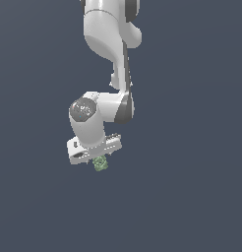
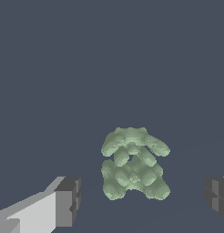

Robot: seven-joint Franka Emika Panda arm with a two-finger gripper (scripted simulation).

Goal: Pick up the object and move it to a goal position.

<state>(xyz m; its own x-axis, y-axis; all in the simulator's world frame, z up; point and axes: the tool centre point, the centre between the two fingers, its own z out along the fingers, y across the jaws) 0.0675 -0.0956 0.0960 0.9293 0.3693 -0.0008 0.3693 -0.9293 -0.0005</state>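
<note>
Two dark finger pads (image 2: 68, 200) frame the wrist view, one on each side, with the object (image 2: 133, 164) lying in the wide gap between them. Neither pad touches the object — plain dark surface shows on both sides of it. The end effector (image 2: 143, 202) is therefore spread apart and is pinching nothing.

The object is a small, lumpy, pale-green piece with a mottled surface, roughly cube-shaped and built up of rounded knobs. In the wrist view it sits centred between the fingers, slightly nearer the pad mounted on the light-grey finger body.

In the exterior view the white arm (image 1: 109, 59) descends from the top edge of the picture, bends at a grey-capped joint, and ends in the pale block of the end effector (image 1: 96, 156). The object (image 1: 100, 164) shows just below that block as a tiny green speck, far smaller than the hand above it. The fingers themselves are too small to make out in this view.

The background (image 1: 192, 172) is a uniform dark blue-grey in both views — whether the object rests on a surface or hangs clear of one cannot be told.
</note>
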